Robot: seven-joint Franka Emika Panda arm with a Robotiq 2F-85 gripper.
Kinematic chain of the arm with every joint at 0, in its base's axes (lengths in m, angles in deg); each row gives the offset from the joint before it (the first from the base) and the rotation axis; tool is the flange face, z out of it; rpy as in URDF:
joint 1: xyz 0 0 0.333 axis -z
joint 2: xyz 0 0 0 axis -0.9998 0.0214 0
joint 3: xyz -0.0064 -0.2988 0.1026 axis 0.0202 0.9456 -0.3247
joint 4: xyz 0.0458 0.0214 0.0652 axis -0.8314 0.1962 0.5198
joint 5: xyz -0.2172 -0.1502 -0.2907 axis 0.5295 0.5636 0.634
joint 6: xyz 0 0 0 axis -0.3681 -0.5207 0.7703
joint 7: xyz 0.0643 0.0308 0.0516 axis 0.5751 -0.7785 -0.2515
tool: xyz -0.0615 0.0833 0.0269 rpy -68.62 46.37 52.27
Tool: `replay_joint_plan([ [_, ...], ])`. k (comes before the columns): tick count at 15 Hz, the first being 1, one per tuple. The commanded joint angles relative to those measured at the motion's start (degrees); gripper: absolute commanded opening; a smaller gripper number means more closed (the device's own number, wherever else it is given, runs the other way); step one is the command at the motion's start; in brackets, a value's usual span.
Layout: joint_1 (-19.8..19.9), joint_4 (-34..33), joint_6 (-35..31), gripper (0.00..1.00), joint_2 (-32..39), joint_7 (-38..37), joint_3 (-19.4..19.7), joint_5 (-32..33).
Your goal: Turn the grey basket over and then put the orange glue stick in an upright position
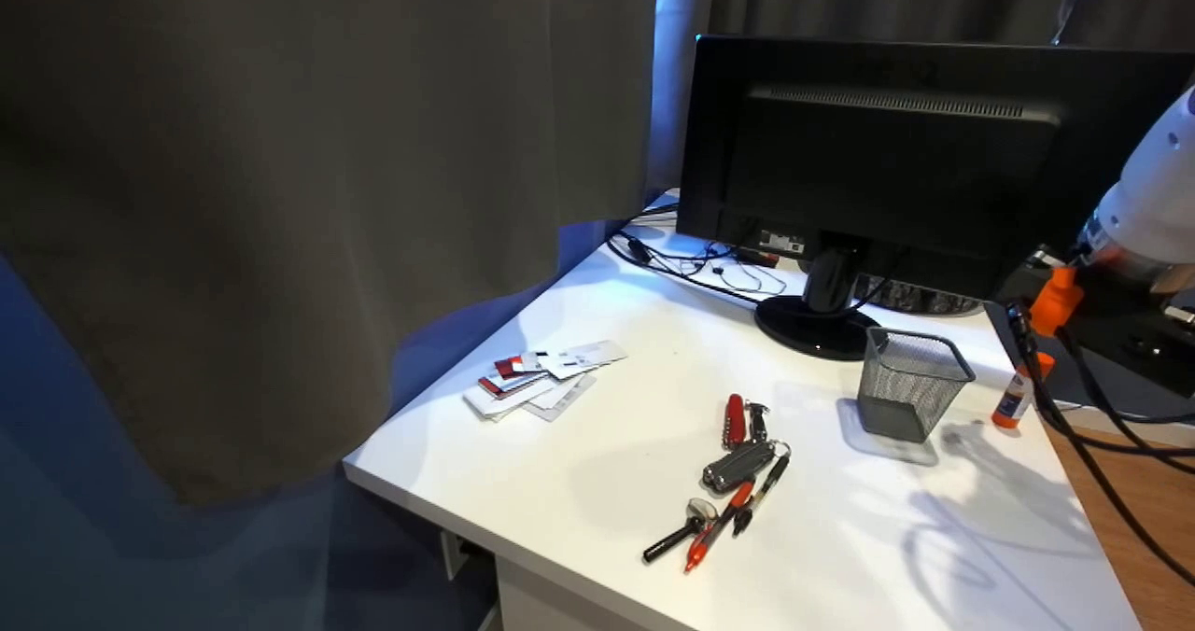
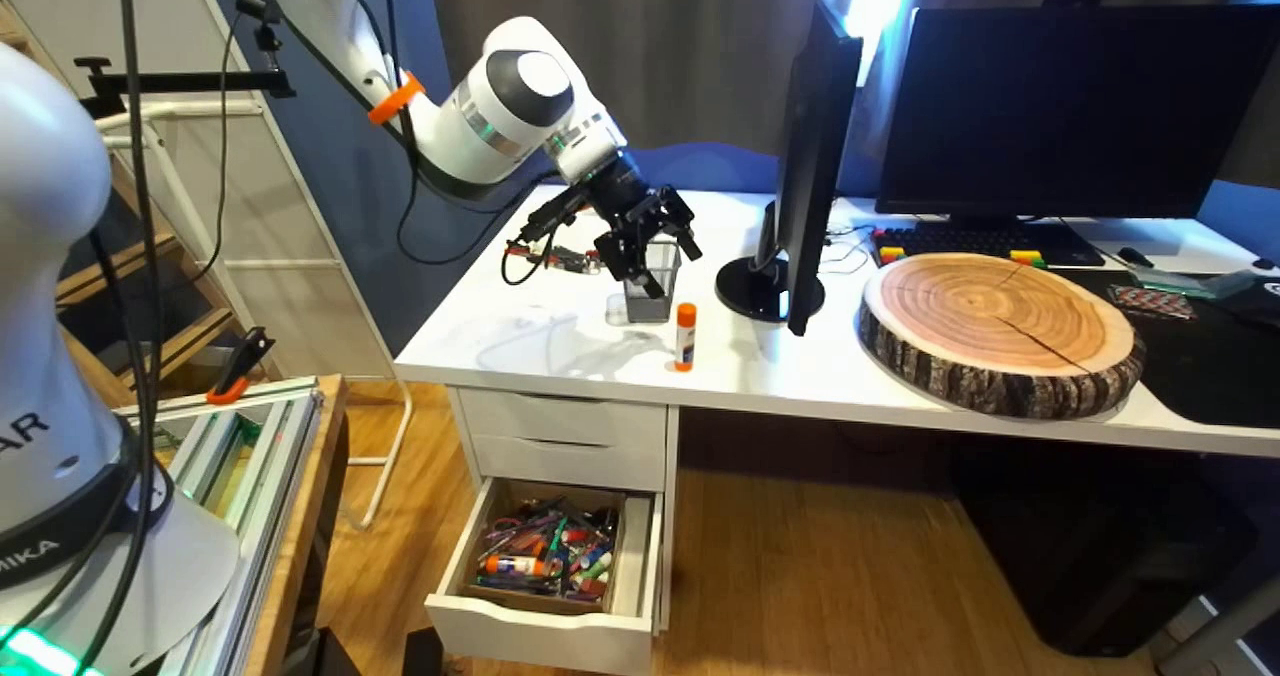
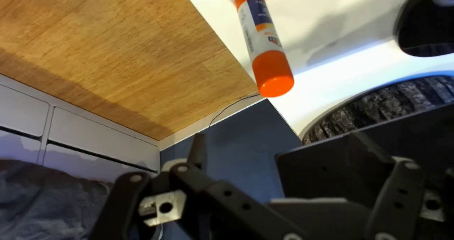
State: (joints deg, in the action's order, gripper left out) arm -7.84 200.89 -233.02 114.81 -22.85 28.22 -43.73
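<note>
The grey basket [image 1: 906, 393] stands on the white desk with its rim and opening up. In an exterior view it is partly hidden behind my gripper [image 2: 650, 306]. It is out of the wrist view. The orange glue stick [image 2: 685, 338] stands upright near the desk's front edge, beside the basket. It also shows partly behind cables [image 1: 1018, 393] and in the wrist view [image 3: 264, 30]. My gripper [image 2: 677, 268] is open and empty above the desk. Its spread fingers also show in the wrist view [image 3: 282, 138]. It is apart from the glue stick.
A monitor [image 1: 896, 155] stands close beside the basket. Pens and hand tools [image 1: 742, 463] and a pile of cards [image 1: 546, 379] lie on the desk. A wood slice [image 2: 1000, 316] lies beyond the monitor. A drawer [image 2: 545, 621] below is open. Cables [image 1: 1092, 482] hang from the arm.
</note>
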Motion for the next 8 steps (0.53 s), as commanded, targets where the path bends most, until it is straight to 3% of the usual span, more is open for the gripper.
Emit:
replay_joint_plan([
  [1,-5.2,4.8,-1.5,1.00,-8.7,3.8,3.9,0.4],
  [8,-11.9,6.7,-0.4,1.00,-23.9,17.1,8.5,1.8],
])
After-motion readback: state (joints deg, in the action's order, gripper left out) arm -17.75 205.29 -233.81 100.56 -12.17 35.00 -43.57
